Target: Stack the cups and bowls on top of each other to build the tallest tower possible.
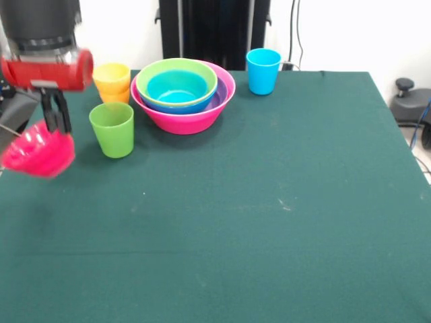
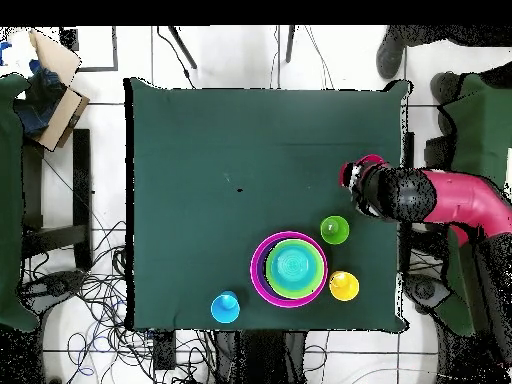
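Claw (image 1: 56, 121) is clamped on the rim of the small red-pink bowl (image 1: 39, 155), held tilted at the worktop (image 1: 269, 215) edge beside the green cup (image 1: 112, 129). The nested tower (image 1: 182, 94) has the pink bowl (image 1: 182, 120) outermost. Yellow cup (image 1: 112, 77) sits in the orange cup (image 1: 118, 96). Blue cup (image 1: 262, 70) stands apart.

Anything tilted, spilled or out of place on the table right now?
Only the small red-pink plastic bowl: it hangs tilted from the pincer at the green table's edge. Nothing is spilled.
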Tool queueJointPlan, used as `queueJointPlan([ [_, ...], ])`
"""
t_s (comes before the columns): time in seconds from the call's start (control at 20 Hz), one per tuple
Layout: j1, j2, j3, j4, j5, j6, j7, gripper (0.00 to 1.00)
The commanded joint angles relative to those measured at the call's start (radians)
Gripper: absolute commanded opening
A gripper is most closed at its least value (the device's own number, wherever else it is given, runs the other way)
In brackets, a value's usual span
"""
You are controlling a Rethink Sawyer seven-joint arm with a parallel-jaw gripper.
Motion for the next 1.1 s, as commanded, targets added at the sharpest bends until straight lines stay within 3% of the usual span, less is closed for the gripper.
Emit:
queueJointPlan([
  [0.05, 0.063, -0.114, 0.037, 0.004, 0.065, 0.236, -0.219, 0.0],
  [0.4, 0.073, -0.085, 0.039, 0.008, 0.05, 0.19, -0.193, 0.0],
  [0.6, 0.07, -0.063, 0.029, 0.039, 0.014, 0.114, -0.182, 0.0],
  [0.8, 0.07, -0.077, -0.007, 0.124, -0.049, -0.018, -0.109, 0.0],
  [1.1, 0.064, -0.134, -0.028, 0.257, -0.062, -0.125, -0.037, 0.0],
])
